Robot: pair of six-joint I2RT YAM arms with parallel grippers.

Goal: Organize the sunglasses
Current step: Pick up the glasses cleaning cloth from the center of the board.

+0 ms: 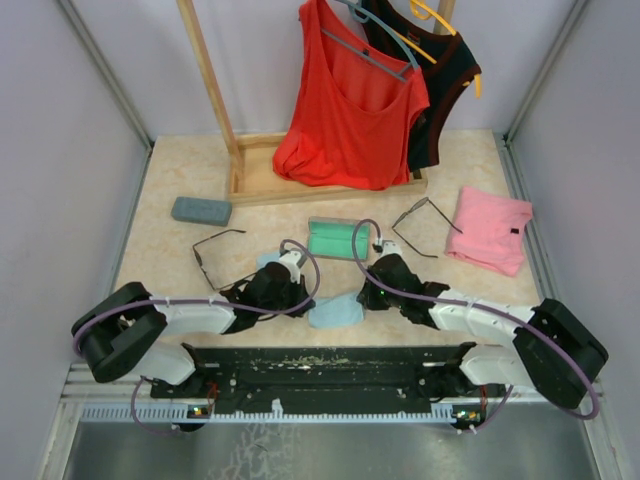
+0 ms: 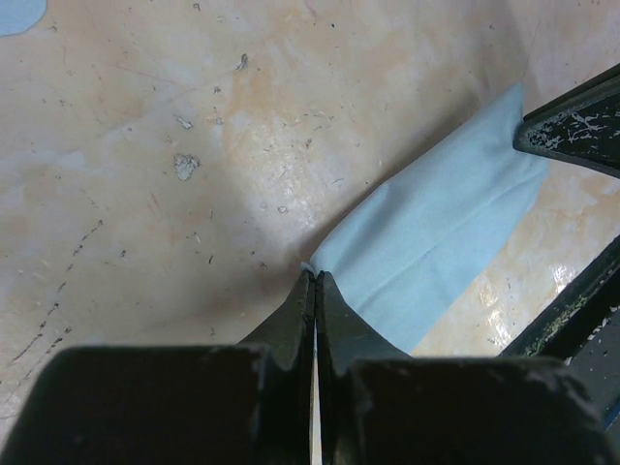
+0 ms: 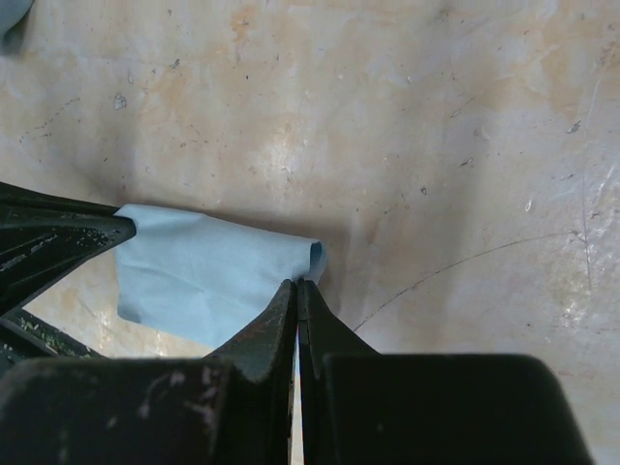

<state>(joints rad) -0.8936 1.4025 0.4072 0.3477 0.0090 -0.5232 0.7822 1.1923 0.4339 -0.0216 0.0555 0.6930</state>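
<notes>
Two grippers pinch cloth (image 1: 336,312): left gripper (image 2: 316,279) its left end, right gripper (image 3: 296,286) its right. Sunglasses (image 1: 203,262) left of cloth, other pair (image 1: 408,222) right.

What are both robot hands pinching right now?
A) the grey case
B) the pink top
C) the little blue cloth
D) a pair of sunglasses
C: in each wrist view the tips of the left hand and the right hand are shut on opposite ends of the light blue cloth, which stretches between them.
</notes>
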